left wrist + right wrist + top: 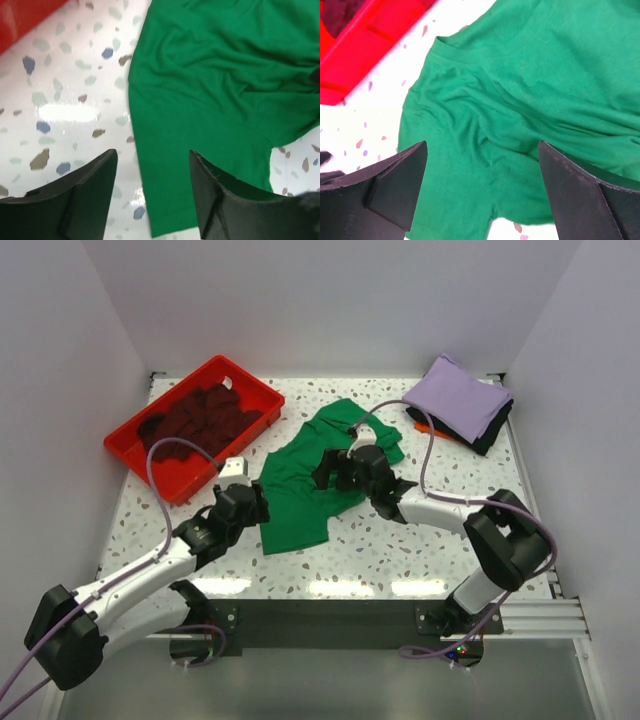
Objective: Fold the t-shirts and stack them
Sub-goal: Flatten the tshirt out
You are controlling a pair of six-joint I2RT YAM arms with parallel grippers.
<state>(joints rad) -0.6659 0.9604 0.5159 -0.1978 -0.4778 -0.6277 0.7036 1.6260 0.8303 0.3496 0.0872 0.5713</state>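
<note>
bright green short-sleeved cloth t-shirt (310,475), lying crumpled at the centre of the speckled white table (400,550). left arm's fingers (85,195), parted and holding nothing, straddle its 9 o'clock edge; right arm's fingers (395,185), spread wide and empty, hover over its middle. dark maroon shirt (200,415) lies in the red plastic tray (160,400) at 10 o'clock. lavender shirt (460,395) tops a folded stack over a black shirt (490,430) and an orange shirt (425,427) at 2 o'clock.

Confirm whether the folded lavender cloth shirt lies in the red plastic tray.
No, the lavender shirt lies far right, apart from the red tray at left.
</note>
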